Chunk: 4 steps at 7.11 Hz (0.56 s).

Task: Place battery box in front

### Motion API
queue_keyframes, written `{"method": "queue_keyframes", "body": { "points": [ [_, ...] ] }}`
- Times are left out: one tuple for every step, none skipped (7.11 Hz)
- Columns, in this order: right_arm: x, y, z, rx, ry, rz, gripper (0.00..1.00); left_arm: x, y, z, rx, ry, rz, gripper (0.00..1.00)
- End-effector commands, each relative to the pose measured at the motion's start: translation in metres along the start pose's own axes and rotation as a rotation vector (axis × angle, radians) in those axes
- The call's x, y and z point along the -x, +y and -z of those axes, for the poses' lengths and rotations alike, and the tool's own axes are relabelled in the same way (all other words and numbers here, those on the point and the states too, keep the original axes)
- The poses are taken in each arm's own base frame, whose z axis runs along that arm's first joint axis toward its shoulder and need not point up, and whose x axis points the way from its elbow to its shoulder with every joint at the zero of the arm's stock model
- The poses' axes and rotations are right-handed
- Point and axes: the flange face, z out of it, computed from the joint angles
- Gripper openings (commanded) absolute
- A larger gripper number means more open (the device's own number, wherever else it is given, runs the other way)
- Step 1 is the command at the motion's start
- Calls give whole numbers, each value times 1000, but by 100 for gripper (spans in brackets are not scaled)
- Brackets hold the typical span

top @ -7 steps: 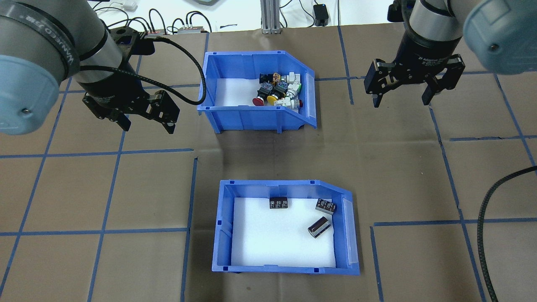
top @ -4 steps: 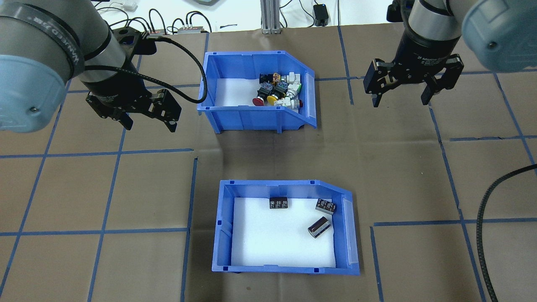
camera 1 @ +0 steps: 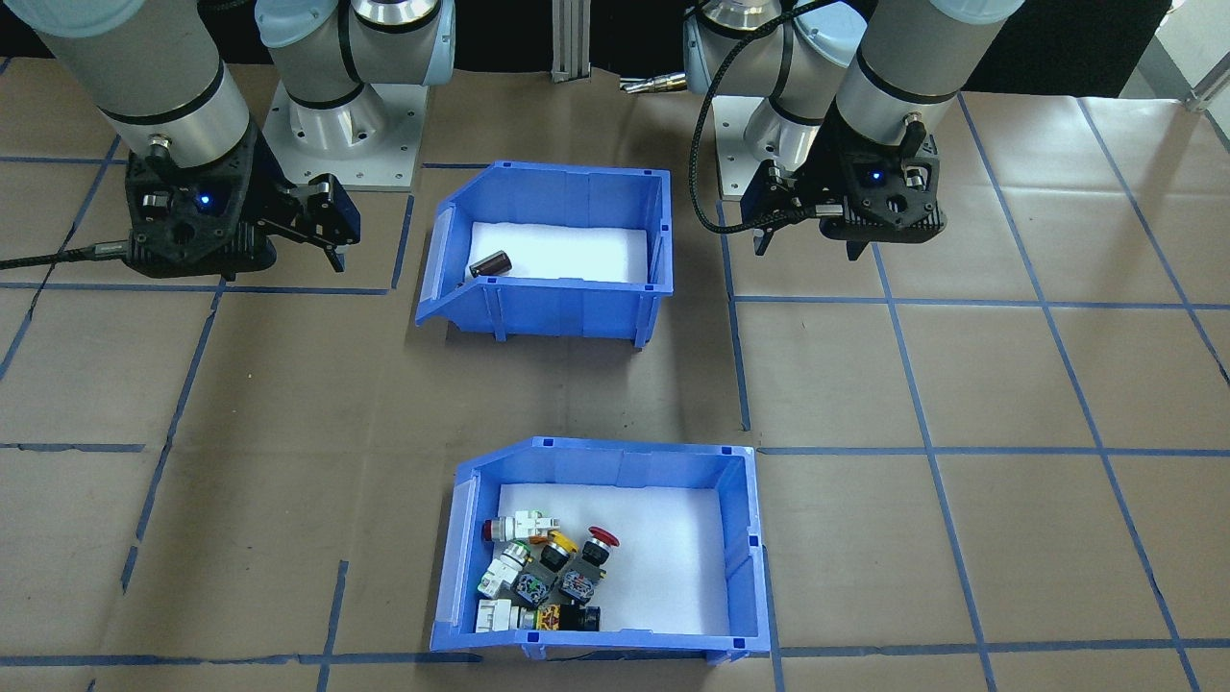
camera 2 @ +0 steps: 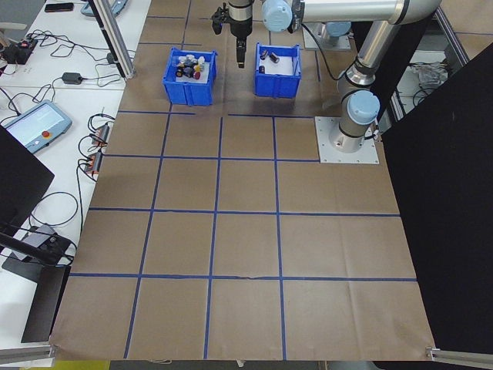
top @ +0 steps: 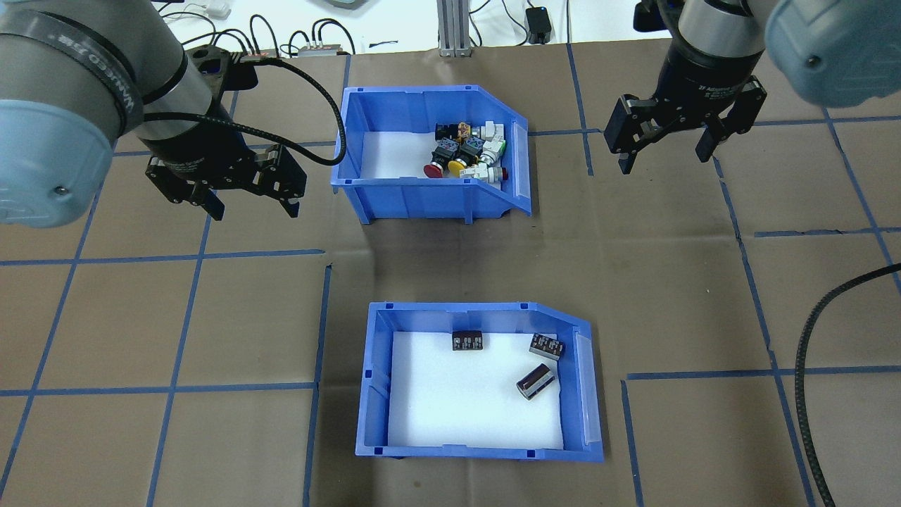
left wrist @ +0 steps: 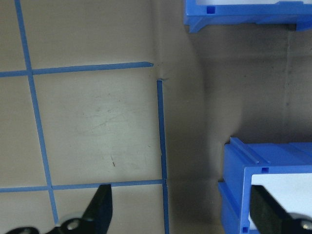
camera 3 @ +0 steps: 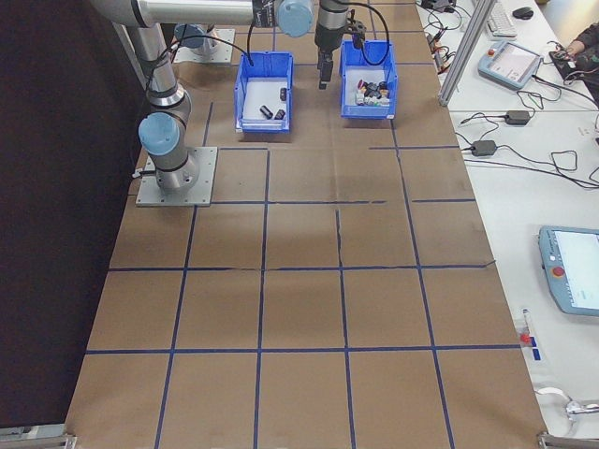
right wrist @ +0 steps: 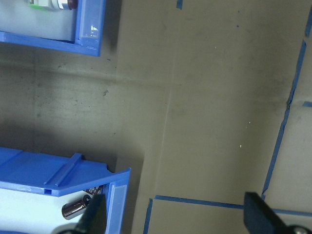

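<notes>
The left tool, a black two-finger unit on a grey arm, hovered with its fingers spread and nothing between them, to the left of the far bin in the overhead view. The right tool, of the same build, hung likewise spread and empty, to the right of that bin.

The surface was covered in brown paper marked into squares by blue tape lines.

The battery box, a blue plastic open-front bin lined with white foam, stood upright on the surface on the robot's side, apart from both tools. Its sloped opening faced the robot's right.

The second blue plastic bin, of identical form and also foam-lined, stood further from the robot, directly beyond the battery box with a strip of bare paper between them. The two bins did not touch.

A cluster of colourful push-button switches, among them red and yellow caps, lay heaped in the second bin near its open side.

Three dark cylindrical cells lay on the foam of the battery box: one near the back wall, two closer to the opening.

A black ribbed cable curved in at the right edge of the overhead view.
</notes>
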Motion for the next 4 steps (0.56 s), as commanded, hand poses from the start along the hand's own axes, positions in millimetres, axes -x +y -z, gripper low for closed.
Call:
{"method": "queue_keyframes", "body": {
  "points": [
    [3,-35,9,-21,7,162,100,0,3,-3,2,4,87,100],
    [22,-61,6,-39,15,368,100,0,-1,-9,7,7,112,100],
    [46,-86,3,-68,32,537,100,-8,-2,-10,7,57,123,100],
    [69,-103,6,-81,40,622,100,-12,-1,-9,11,86,205,100]
  ]
}}
